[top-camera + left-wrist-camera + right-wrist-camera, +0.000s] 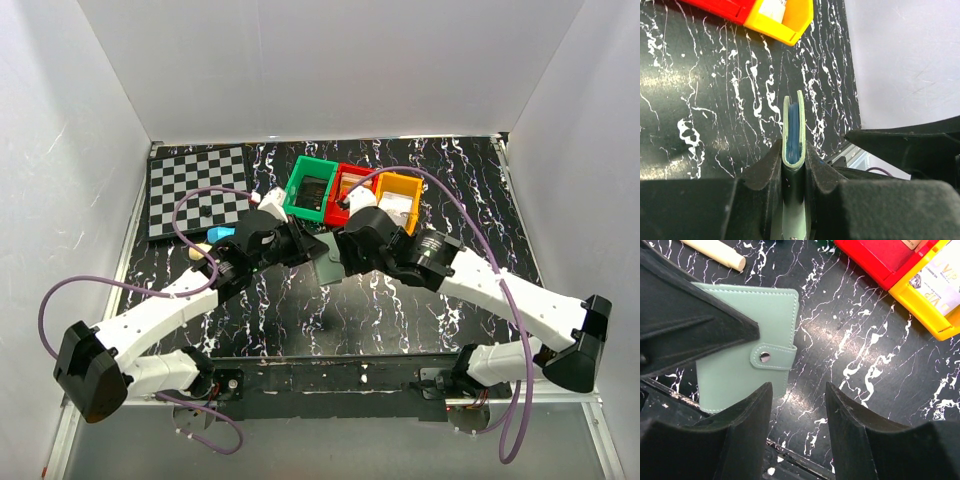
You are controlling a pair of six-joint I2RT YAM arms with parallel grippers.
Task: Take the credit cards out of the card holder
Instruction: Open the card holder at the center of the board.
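Left gripper pinches card holder; open right gripper seemingly just beside.

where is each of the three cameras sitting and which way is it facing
Top external: above and behind the bases, looking down on the table; the left arm and right arm show, meeting before the red bin.
Left wrist: on the left arm, looking along the left gripper, clamped on the card holder seen edge-on.
Right wrist: on the right arm, looking down past the open right gripper at the card holder's snapped-shut front.
Shared: both wrist views show the card holder and the orange bin.
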